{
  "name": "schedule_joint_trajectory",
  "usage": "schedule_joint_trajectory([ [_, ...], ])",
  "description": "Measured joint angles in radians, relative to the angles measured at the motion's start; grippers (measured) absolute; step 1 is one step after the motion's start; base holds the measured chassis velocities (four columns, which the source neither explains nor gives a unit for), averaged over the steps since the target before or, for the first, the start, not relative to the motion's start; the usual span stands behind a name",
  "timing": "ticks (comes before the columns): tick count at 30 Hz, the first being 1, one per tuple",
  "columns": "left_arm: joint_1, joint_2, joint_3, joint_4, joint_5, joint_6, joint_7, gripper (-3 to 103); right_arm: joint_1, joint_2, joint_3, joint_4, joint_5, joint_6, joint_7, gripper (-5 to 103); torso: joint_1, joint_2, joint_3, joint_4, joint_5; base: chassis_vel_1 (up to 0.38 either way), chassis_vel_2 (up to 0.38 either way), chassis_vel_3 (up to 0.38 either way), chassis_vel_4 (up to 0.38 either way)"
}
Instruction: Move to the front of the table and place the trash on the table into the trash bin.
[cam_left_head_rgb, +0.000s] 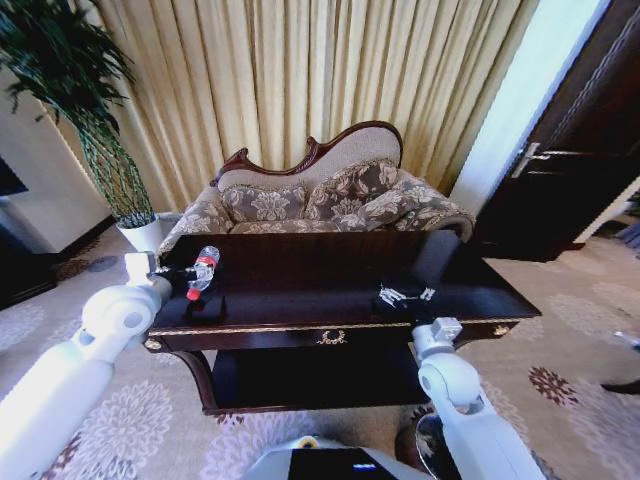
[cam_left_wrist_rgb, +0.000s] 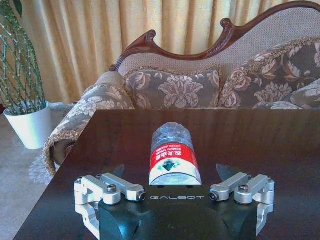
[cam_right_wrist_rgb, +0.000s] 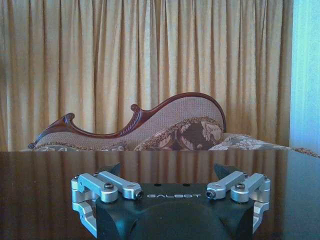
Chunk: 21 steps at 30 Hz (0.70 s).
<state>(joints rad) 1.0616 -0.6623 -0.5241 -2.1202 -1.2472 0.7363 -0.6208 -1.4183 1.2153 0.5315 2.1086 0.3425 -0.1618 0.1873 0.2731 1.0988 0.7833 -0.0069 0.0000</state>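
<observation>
- Gold curtains and a patterned sofa behind the dark glossy table.
- Left gripper above the table's left end, jaws spread wide around the clear bottle, held off the tabletop.
- Right gripper at the right front, jaws spread, holding nothing.
- Bottle's red-white label readable from the left wrist.

The word "GALBOT" is printed in pale capitals on the black body of the left gripper and of the right gripper, centred just behind the jaws, while the print on the bottle label between the left jaws is readable.
</observation>
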Motion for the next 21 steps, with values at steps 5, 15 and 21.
schedule_joint_trajectory([
  [5, 0.011, -0.001, -0.008, 0.009, 0.0, -0.001, 0.001, 100, 0.003, 0.007, -0.006, -0.008, -0.009, 0.0, 0.001, 100, 0.0, 0.0, 0.0, 0.0, 0.0002, 0.0, 0.0, 0.0, 0.0],
  [15, 0.02, -0.016, -0.008, 0.05, 0.026, -0.001, 0.037, 100, -0.005, 0.013, -0.013, -0.009, -0.022, 0.002, 0.001, 100, 0.0, 0.0, 0.0, -0.0001, 0.0, 0.0, 0.0, 0.0, 0.0],
  [21, 0.014, -0.022, 0.004, 0.052, 0.022, -0.001, 0.037, 100, -0.005, 0.008, -0.009, -0.008, -0.021, 0.007, 0.001, 100, 0.0, 0.0, 0.0, -0.0001, 0.0, 0.0, 0.0, 0.0, 0.0],
])
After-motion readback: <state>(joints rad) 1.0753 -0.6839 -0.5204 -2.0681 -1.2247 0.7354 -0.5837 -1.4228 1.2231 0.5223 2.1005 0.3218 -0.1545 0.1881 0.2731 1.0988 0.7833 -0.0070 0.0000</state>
